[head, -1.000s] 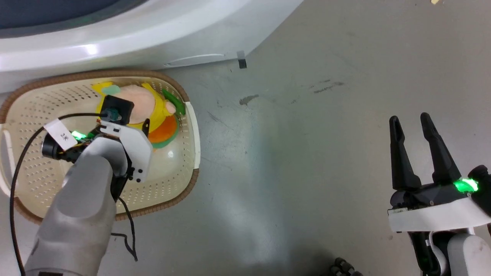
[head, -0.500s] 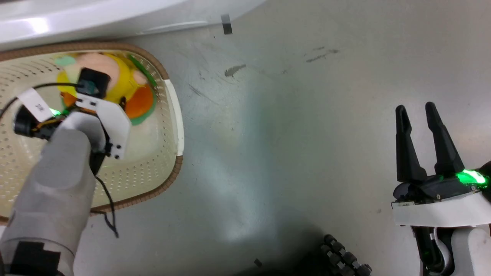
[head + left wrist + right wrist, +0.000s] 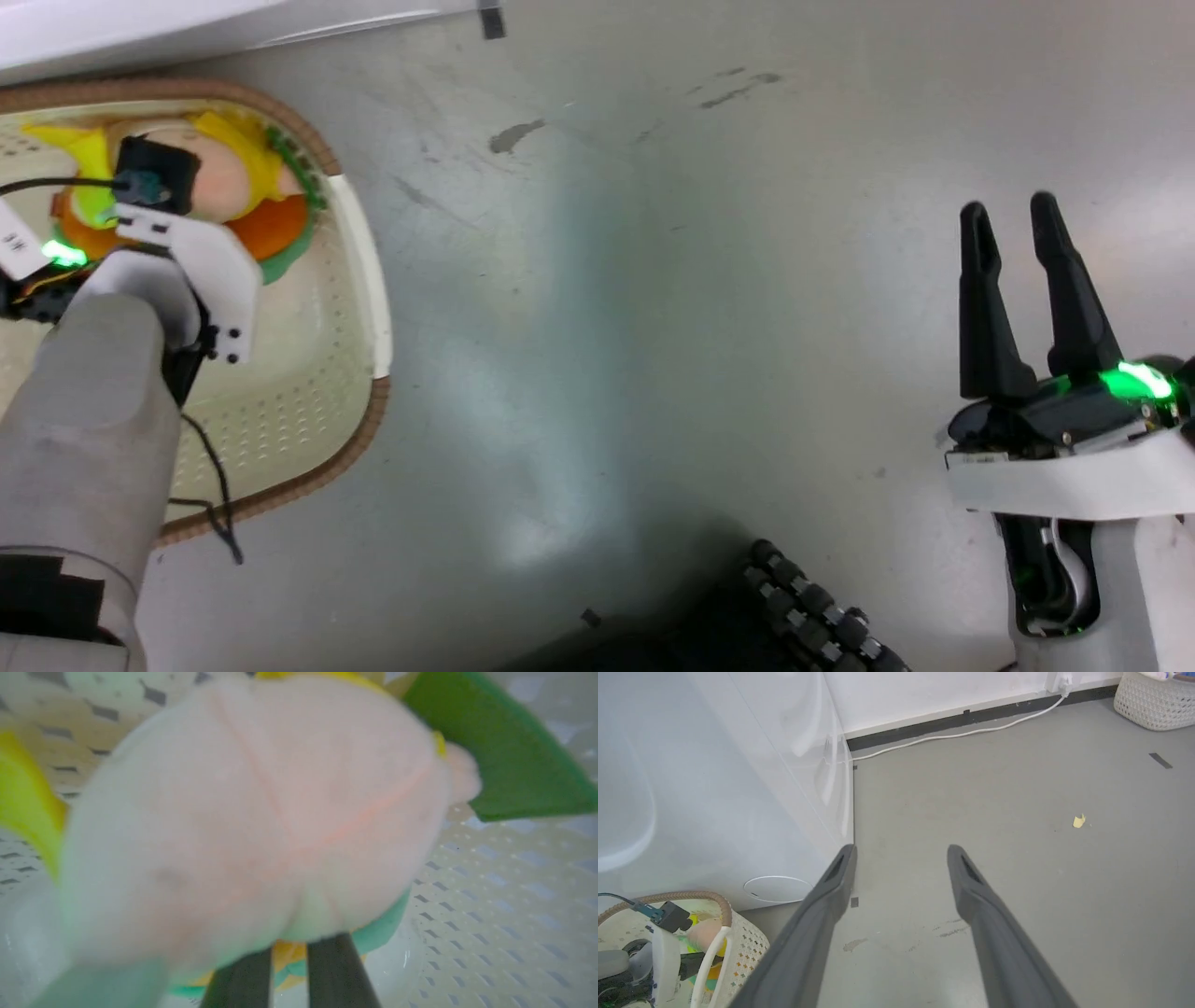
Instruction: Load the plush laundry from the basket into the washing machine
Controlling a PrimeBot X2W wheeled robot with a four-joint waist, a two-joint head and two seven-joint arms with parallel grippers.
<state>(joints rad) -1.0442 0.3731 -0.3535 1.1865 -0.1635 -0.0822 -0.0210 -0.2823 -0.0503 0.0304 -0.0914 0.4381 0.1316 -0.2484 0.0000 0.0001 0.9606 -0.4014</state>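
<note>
The plush laundry (image 3: 229, 182) lies at the far end of the cream basket (image 3: 359, 429), under my left arm (image 3: 140, 308). In the left wrist view its pale-pink head (image 3: 252, 812) is blurred and very close. My left gripper (image 3: 288, 956) is shut on the doll's yellow and teal cloth below the head, its fingertips hidden. The washing machine (image 3: 140, 28) is a white strip behind the basket, and its white body (image 3: 714, 788) stands at left in the right wrist view. Over bare floor my right gripper (image 3: 1008, 210) is open and holds nothing.
Grey floor spreads right of the basket, with dark scuffs (image 3: 513, 135) and a tape mark (image 3: 490, 19). A black ribbed hose (image 3: 822, 616) shows at the bottom edge. Far off are a woven basket (image 3: 1153, 704), a white cable (image 3: 971, 732) along the wall and a yellow scrap (image 3: 1078, 821).
The head camera has turned, sliding the basket and washer left and up in the picture. The doll has shifted in the basket under the left wrist. The right gripper stays open.
</note>
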